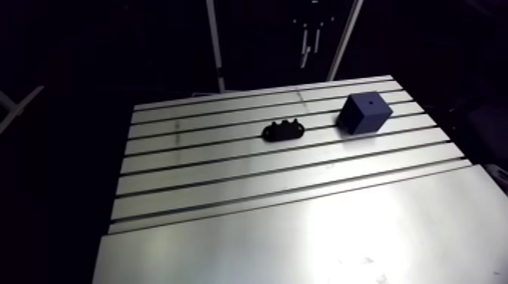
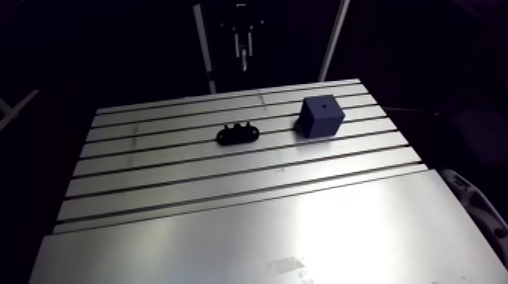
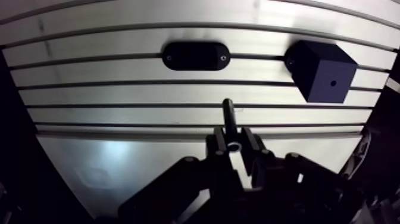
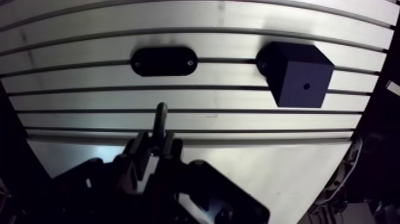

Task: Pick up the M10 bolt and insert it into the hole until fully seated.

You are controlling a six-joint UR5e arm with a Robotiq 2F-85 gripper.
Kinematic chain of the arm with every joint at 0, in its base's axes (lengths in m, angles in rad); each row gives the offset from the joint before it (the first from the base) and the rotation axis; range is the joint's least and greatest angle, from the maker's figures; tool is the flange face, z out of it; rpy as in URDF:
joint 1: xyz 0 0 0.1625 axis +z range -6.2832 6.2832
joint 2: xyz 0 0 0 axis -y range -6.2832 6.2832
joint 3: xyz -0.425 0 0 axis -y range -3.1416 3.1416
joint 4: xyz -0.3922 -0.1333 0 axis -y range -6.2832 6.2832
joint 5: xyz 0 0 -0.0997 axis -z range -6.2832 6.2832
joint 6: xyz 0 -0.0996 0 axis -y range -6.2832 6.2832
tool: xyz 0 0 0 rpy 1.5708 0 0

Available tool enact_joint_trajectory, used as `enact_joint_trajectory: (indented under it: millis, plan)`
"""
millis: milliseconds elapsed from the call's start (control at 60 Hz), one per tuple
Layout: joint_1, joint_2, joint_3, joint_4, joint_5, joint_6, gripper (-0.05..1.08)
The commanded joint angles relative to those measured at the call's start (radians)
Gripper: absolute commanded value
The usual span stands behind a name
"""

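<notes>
A dark M10 bolt [image 3: 228,116] is pinched between my gripper's [image 3: 233,142] fingers, and its shank sticks out ahead of them over the slotted table. Ahead and off to one side stands a dark blue cube [image 3: 324,71] with a small hole [image 3: 333,83] in its upper face. A black oval holder [image 3: 196,56] lies ahead of the gripper, beside the cube. In the arm view the cube [image 1: 365,112] and the holder [image 1: 283,131] sit at the table's far end. The gripper hangs well above the table, apart from both.
The aluminium table [image 1: 302,226] has long slots across its far half and a smooth plate nearer the arm. Its edges drop off into dark on every side. Two slim upright posts [image 1: 215,45] stand behind the far edge.
</notes>
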Motion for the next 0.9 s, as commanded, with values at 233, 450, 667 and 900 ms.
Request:
enact_joint_trajectory:
  millis: [233, 450, 667, 900]
  plan:
    - [-0.139, 0.009, -0.087, 0.139, -0.034, -0.093, 1.08]
    - [-0.179, 0.022, -0.087, 0.159, -0.034, -0.1, 1.08]
    - [-0.197, 0.037, -0.078, 0.16, -0.048, -0.1, 1.08]
    - [-0.208, 0.064, -0.088, 0.16, -0.055, -0.096, 1.08]
